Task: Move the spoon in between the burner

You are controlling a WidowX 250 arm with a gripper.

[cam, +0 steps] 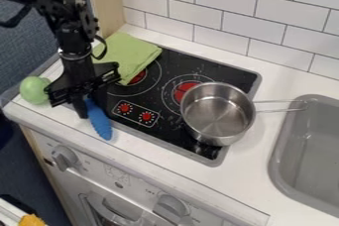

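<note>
Gripper [82,107]: by the blue spoon [99,122]
Grip: wide or holding, I cannot tell
Pot [217,113]: on the black stove [222,71]

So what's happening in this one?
The robot's gripper is down at what looks like the blue spoon, by the front-left edge of the stove; I can't tell whether it has hold of it. The spoon isn't between the burners yet. A metal pot sits towards the stove's right.
</note>
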